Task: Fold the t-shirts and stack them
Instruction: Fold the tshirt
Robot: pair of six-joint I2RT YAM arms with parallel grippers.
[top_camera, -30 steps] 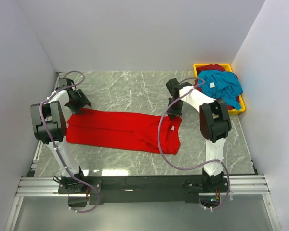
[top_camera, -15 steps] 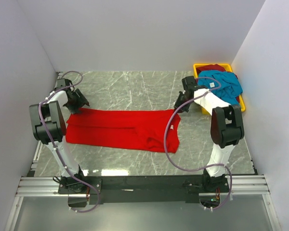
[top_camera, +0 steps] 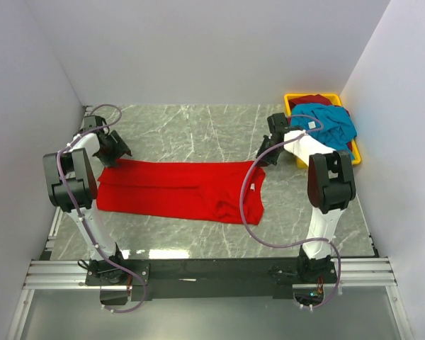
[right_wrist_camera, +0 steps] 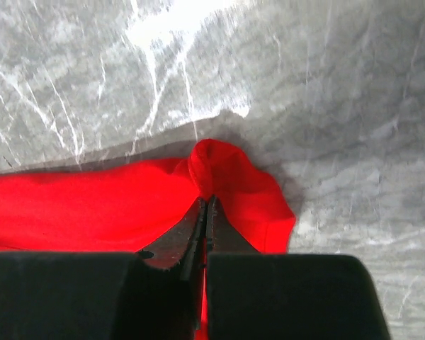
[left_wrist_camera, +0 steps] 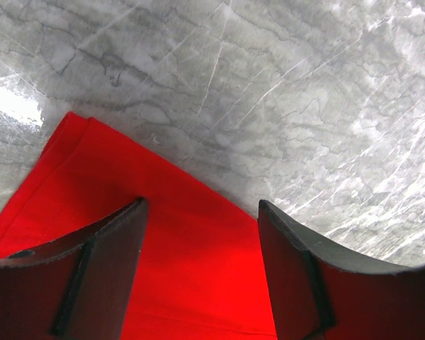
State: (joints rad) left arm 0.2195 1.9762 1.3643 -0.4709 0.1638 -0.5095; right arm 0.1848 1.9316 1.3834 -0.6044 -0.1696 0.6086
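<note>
**2-arm manipulator set, exterior**

- Left arm [top_camera: 71, 181]: white tubular links between bulky, rounded black joint housings.
- Left cable [top_camera: 108, 106]: 1 mauve-grey lead running outside the arm from base to wrist in loose loops.
- Right arm [top_camera: 329, 181]: same build, with white links and black housings.
- Right cable [top_camera: 241, 212]: 1 mauve-grey lead in a longer loop.
- Left base [top_camera: 117, 273], right base [top_camera: 312, 273]: black mounting blocks, 1 per arm.
- Left gripper [left_wrist_camera: 202, 209]: 2 broad left fingers [left_wrist_camera: 103, 273], matte black-grey, with flat faces, curved inner edges and paler scuffed rims.
- Right gripper [right_wrist_camera: 207, 202]: 2 right fingers [right_wrist_camera: 171, 246], squared black bodies narrowing to thin dark tips with rough edges.
- Screws and markings: too small to tell.
</note>
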